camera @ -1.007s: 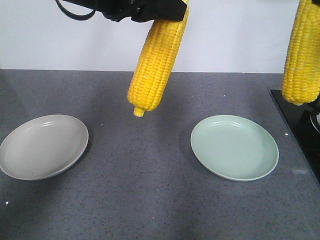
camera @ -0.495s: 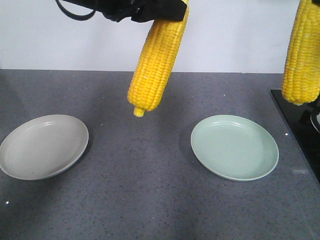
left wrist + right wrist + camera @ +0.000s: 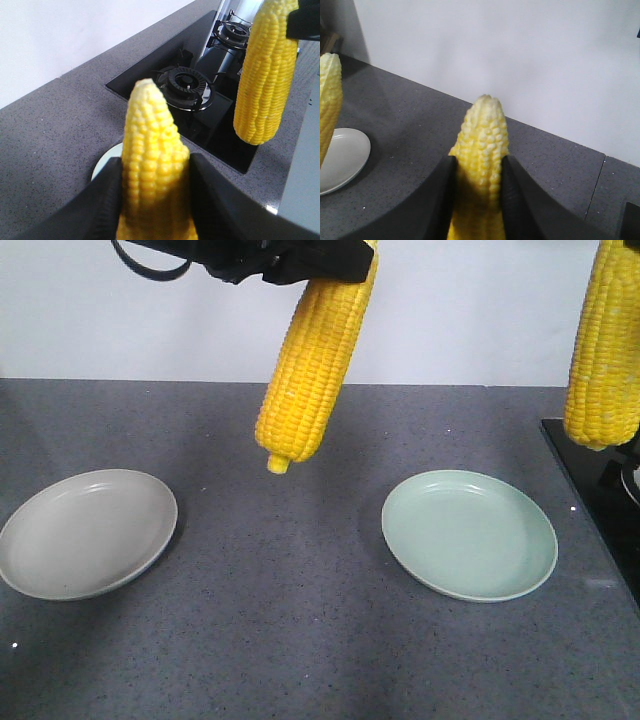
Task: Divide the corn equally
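Front view: two cobs aloft, two bare plates

Front view is showing two plates lying on the grey tabletop (image 3: 300, 640): a grey plate (image 3: 85, 533) on the left of the picture and a green plate (image 3: 470, 535) on the right, well apart. Neither is holding anything.

Two cobs are hanging in the air, none lying on a plate. One cob (image 3: 315, 360) is tilting point down above the tabletop between the plates, its top end pinched in the left pincer (image 3: 300, 260) at the upper edge. The second cob (image 3: 603, 350) is hanging at the right edge, over a black stove (image 3: 590, 480).

Left wrist view is showing the left pincer's black fingers (image 3: 105, 200) pressing both sides of its cob, with two burners (image 3: 185, 87) beyond. Right wrist view is showing the right pincer (image 3: 477, 200) pinching the second cob between its fingers.
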Tool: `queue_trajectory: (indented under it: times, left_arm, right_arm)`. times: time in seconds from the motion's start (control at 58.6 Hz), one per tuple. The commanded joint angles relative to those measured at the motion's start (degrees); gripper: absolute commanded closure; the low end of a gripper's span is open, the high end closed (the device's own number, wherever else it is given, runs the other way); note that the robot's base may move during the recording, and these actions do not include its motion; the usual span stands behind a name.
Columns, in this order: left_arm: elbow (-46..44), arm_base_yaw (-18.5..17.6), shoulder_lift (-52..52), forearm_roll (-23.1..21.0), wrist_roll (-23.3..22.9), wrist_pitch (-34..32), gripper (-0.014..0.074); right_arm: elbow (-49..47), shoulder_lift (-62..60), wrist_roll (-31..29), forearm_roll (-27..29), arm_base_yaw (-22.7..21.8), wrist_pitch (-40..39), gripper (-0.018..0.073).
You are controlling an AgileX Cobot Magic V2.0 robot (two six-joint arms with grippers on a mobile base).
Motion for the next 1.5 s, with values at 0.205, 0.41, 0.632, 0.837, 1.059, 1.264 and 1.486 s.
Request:
queue_trajectory:
  times: [0.205,0.41,0.632,0.837,1.059,1.264,1.486]
  left_arm:
    - [-1.82,-0.02,-2.46,-2.55,-0.35,-3.45,0.0603]
    - [-1.82,-0.02,-2.46,-2.55,-0.35,-3.45,0.0603]
    - [-1.82,-0.02,-2.46,-2.55,-0.35,-3.45,0.0603]
    - [-1.82,-0.02,-2.46,-2.55,-0.35,-3.45,0.0603]
    - [-1.82,-0.02,-2.46,-2.55,-0.35,-3.45,0.0603]
    - [-1.82,-0.02,-2.46,-2.60,-0.35,-3.45,0.0604]
    - [-1.82,-0.02,-2.41,-1.87,-0.35,-2.49,0.0604]
  right_arm:
    - [-1.77,-1.17,-0.29,2.46,-0.45,-2.91,0.0564]
    - [-1.77,-1.17,-0.29,2.46,-0.45,-2.91,0.0564]
    - [-1.77,-1.17,-0.29,2.46,-0.45,-2.91,0.0564]
    - [-1.77,-1.17,-0.29,2.46,-0.45,-2.85,0.0564]
    - [-1.77,-1.17,-0.29,2.46,-0.45,-2.85,0.0564]
    - [-1.77,-1.17,-0.29,2.51,-0.45,-2.91,0.0564]
    - [-1.77,-1.17,-0.07,2.64,-0.45,-2.85,0.0564]
